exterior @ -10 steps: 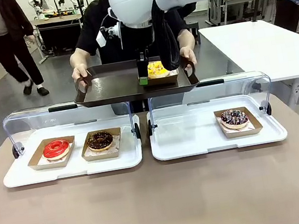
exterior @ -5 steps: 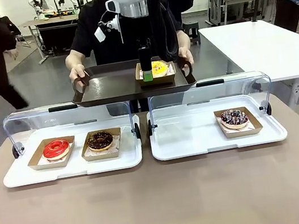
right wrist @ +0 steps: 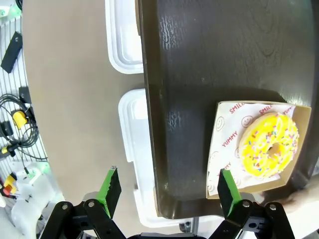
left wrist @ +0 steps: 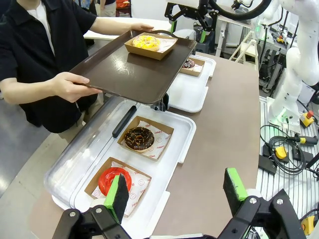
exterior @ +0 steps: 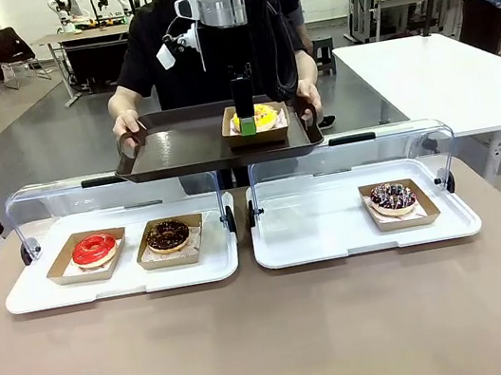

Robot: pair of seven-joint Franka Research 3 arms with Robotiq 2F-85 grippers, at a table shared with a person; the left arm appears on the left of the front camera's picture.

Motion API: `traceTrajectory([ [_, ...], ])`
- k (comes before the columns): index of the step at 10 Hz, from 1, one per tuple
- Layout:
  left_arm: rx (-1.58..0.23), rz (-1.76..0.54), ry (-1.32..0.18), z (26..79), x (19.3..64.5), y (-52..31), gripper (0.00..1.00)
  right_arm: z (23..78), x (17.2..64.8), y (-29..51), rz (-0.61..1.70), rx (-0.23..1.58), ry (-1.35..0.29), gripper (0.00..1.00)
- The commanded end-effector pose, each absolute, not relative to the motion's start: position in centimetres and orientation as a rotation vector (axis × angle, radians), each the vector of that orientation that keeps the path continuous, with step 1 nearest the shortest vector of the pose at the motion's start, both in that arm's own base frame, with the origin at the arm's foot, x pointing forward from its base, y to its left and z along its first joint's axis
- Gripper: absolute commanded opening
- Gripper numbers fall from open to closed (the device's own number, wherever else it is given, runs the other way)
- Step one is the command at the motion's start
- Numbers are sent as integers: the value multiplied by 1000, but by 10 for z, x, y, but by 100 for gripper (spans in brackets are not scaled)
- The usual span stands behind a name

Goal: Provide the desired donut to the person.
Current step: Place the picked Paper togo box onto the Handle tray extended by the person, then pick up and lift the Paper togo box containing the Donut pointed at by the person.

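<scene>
front view, nearest first: the brown table (exterior: pixel 276 337) is bare up to two white display trays, both with clear lids (exterior: pixel 50 197) swung back. the left display tray (exterior: pixel 122 281) holds a red-glazed donut (exterior: pixel 94 248) and a chocolate donut (exterior: pixel 168 233), each in a cardboard box. the right display tray (exterior: pixel 335 231) holds one dark sprinkled donut (exterior: pixel 392 195) at its far right and has an empty stretch beside it.

in the left wrist view the left gripper (left wrist: pixel 176 191) hangs over the near corner by the red donut, its fingers spread wide with nothing between them, well apart from the handover.

beyond the lids, the right gripper (exterior: pixel 247 125) points down over the dark brown serving tray (exterior: pixel 176 147), which the person's hands (exterior: pixel 128 128) hold level by its two ends. the yellow sprinkled donut (exterior: pixel 263 116) sits in its cardboard box (exterior: pixel 270 133) on the right half of that tray.

the right wrist view gives the relation that matters. the right gripper (right wrist: pixel 168 194) is wide apart and empty, and the box (right wrist: pixel 224 144) lies off toward one finger rather than between the two. that finger stands at the box's near edge, and i cannot tell whether it touches.

the donut looks delivered. the right arm, the nearer one, probably needs to rise straight up so that finger does not drag the box.
</scene>
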State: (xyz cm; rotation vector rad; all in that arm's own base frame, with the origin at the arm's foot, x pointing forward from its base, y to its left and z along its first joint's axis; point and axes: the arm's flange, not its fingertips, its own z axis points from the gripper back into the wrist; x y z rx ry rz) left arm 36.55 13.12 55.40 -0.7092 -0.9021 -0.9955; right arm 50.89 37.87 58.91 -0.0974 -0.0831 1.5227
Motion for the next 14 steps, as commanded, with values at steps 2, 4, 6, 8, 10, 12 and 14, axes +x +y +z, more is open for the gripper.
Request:
traceTrajectory([
  [2, -718, -993, -911, 556, 365, 131, 100, 589, 509, 379, 1519, -97, -88, 100],
  [4, -718, -993, -911, 556, 365, 131, 100, 589, 509, 379, 1519, -97, -88, 100],
  [6, -718, -993, -911, 556, 365, 131, 100, 589, 509, 379, 1519, -97, -88, 100],
  [8, -718, -993, -911, 556, 365, 131, 100, 589, 509, 379, 1519, -97, -88, 100],
  [10, -718, -993, -911, 556, 365, 131, 100, 589, 509, 379, 1519, -97, -88, 100],
  [12, -718, -993, -911, 556, 365, 131, 100, 589, 509, 379, 1519, -97, -88, 100],
  [14, -718, -993, -911, 556, 365, 131, 100, 610, 507, 349, 1439, 63, -168, 100],
])
